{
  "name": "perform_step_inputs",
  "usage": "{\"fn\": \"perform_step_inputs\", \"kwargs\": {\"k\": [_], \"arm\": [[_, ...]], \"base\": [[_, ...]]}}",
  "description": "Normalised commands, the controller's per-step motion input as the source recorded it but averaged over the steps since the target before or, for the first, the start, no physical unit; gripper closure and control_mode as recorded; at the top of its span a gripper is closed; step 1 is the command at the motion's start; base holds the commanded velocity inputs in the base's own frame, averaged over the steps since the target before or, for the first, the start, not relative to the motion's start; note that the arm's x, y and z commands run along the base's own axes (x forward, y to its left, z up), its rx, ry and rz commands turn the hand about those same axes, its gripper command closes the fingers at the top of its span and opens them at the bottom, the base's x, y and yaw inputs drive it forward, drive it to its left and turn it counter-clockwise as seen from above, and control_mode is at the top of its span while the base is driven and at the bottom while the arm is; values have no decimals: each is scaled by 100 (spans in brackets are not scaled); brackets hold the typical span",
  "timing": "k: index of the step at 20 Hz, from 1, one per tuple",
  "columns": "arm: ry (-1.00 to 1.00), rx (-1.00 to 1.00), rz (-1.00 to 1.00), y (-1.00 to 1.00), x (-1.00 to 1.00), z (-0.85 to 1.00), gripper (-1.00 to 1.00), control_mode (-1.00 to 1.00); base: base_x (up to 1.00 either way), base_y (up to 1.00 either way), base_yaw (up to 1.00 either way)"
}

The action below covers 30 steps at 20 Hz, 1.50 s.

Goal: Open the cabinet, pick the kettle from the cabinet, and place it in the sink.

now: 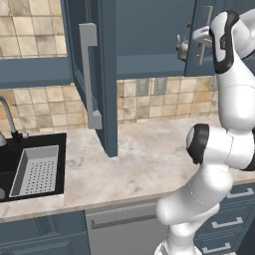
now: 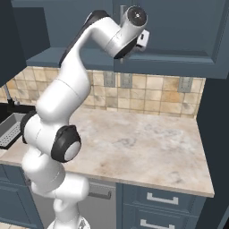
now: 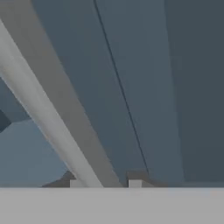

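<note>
My gripper (image 3: 105, 183) straddles the cabinet's (image 1: 149, 35) right handle (image 3: 48, 118), jaws nearly clamped on it (kettle (image 1: 183, 47) sits just left, inside).

A beige marbled tabletop (image 1: 149, 159) spans the scene; the black sink (image 1: 10, 174) is recessed at its left, holding a grey perforated tray (image 1: 36, 171).
</note>
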Motion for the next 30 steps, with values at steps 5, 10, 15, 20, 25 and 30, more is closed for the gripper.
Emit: {"fn": "perform_step_inputs", "kwargs": {"k": [5, 10, 15, 20, 25, 30], "arm": [[-16, 0, -11, 22, 1, -4, 100, -100], [-5, 0, -2, 8, -14, 0, 100, -100], [-3, 0, 1, -7, -38, 0, 100, -100], [0, 0, 6, -20, -44, 0, 100, -100], [0, 0, 6, -27, -49, 0, 100, -100], [0, 1, 2, -35, -52, 0, 100, -100]], "base": [[0, 0, 0], [0, 0, 0], [0, 0, 0], [0, 0, 0], [0, 0, 0], [0, 0, 0]]}}
